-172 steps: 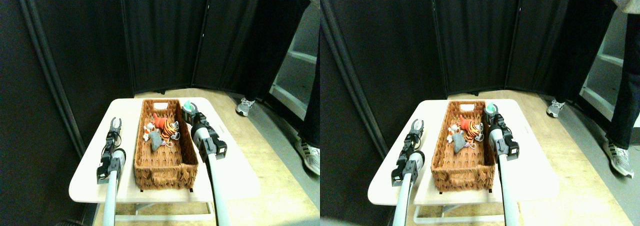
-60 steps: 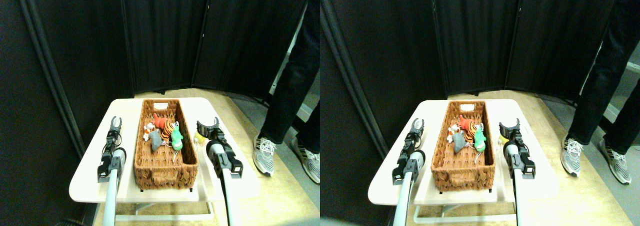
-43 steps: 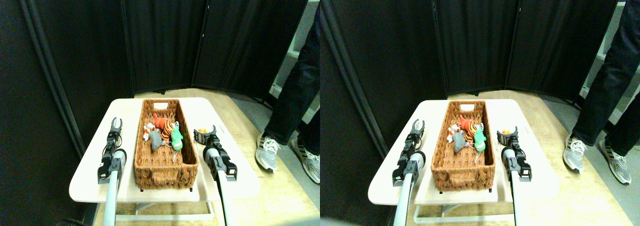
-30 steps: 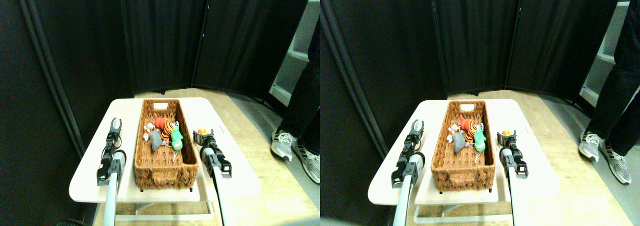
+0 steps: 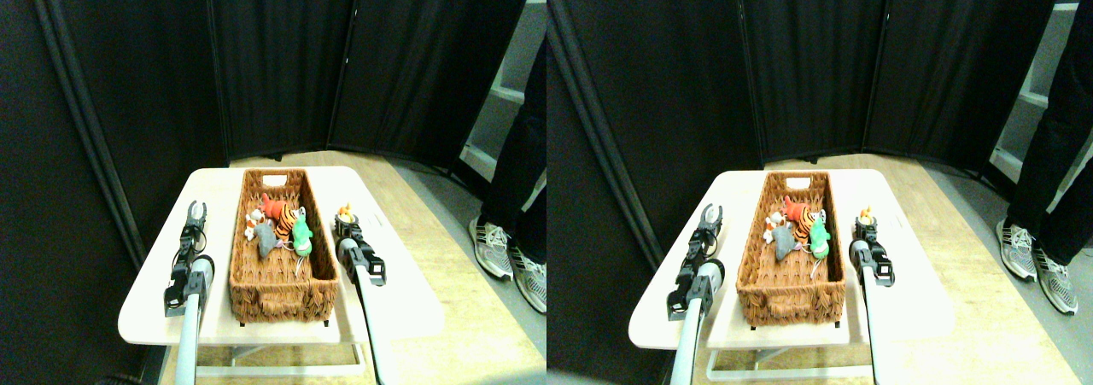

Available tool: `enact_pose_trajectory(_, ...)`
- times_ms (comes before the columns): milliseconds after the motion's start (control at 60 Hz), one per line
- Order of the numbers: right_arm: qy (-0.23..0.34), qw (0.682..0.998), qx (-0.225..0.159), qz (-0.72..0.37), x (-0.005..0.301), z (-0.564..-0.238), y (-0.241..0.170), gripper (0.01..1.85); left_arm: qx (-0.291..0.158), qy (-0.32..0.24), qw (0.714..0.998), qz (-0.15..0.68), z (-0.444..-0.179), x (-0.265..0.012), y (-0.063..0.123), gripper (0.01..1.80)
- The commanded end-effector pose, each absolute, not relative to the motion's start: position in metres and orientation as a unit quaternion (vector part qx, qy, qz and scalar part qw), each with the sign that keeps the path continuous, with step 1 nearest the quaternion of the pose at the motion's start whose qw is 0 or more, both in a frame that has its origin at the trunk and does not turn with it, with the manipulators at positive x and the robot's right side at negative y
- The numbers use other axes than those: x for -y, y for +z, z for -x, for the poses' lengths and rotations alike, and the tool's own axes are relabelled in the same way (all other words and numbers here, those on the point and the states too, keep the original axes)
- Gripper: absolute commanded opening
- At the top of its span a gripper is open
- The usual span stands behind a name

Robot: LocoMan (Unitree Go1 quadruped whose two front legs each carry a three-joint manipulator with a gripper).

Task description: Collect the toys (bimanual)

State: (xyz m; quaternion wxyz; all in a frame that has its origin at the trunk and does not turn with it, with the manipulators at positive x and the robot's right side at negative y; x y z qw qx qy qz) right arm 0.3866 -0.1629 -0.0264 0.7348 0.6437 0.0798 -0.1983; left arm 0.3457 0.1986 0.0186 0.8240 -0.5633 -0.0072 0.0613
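Currently, your right gripper [image 5: 346, 223] sits at frame centre on the table [image 5: 384, 304], just right of the basket [image 5: 277, 287], around a small orange toy [image 5: 345, 210]. You cannot tell whether its jaws have closed on it. Your left gripper [image 5: 195, 212], at left of the basket, stands slightly parted and empty, presumably parked. The tiger toy [image 5: 286, 221], red toy [image 5: 272, 207], grey toy [image 5: 265, 239] and green toy [image 5: 301, 238] lie clustered around the basket's middle, with the grey and green toys reaching into the near half.
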Motion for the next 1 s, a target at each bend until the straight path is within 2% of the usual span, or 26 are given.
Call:
enact_pose_trajectory(17,-0.218,0.739,-0.067,-0.634,0.161,-0.387,-0.025,0.05,0.017,0.054,0.824,0.564,-0.35,-0.196,0.023,0.08)
enact_pose_trajectory(150,-0.194,0.732,-0.057,-0.65,0.161,-0.385,-0.015,0.01,0.014,0.05,0.827,0.559,-0.352,-0.196,0.022,0.07)
enact_pose_trajectory(317,-0.134,0.736,-0.047,-0.662,0.155,-0.379,0.01,0.01,0.013,0.051,0.827,0.559,-0.352,-0.196,0.024,0.07)
enact_pose_trajectory(400,-0.109,0.746,-0.049,-0.656,0.152,-0.376,0.022,0.01,0.014,0.052,0.828,0.557,-0.35,-0.196,0.024,0.07)
enact_pose_trajectory(450,-0.071,0.75,-0.051,-0.655,0.148,-0.375,0.033,0.01,0.014,0.051,0.829,0.557,-0.349,-0.196,0.024,0.06)
enact_pose_trajectory(600,-0.037,0.762,-0.05,-0.645,0.139,-0.369,0.058,0.01,0.013,0.05,0.828,0.558,-0.348,-0.196,0.023,0.08)
enact_pose_trajectory(867,-0.053,0.762,-0.051,-0.643,0.14,-0.368,0.053,0.01,0.018,0.045,0.83,0.556,-0.345,-0.199,0.023,0.08)
enact_pose_trajectory(917,-0.057,0.778,-0.062,-0.623,0.142,-0.371,0.049,0.02,0.02,0.048,0.831,0.554,-0.344,-0.199,0.023,0.08)
enact_pose_trajectory(950,-0.065,0.788,-0.078,-0.608,0.144,-0.373,0.045,0.17,0.022,0.044,0.831,0.554,-0.345,-0.199,0.023,0.07)
enact_pose_trajectory(967,-0.065,0.788,-0.078,-0.608,0.144,-0.373,0.045,0.17,0.022,0.044,0.831,0.554,-0.345,-0.199,0.023,0.07)
enact_pose_trajectory(1000,-0.068,0.792,-0.101,-0.599,0.148,-0.378,0.039,0.42,0.022,0.043,0.83,0.556,-0.345,-0.2,0.022,0.06)
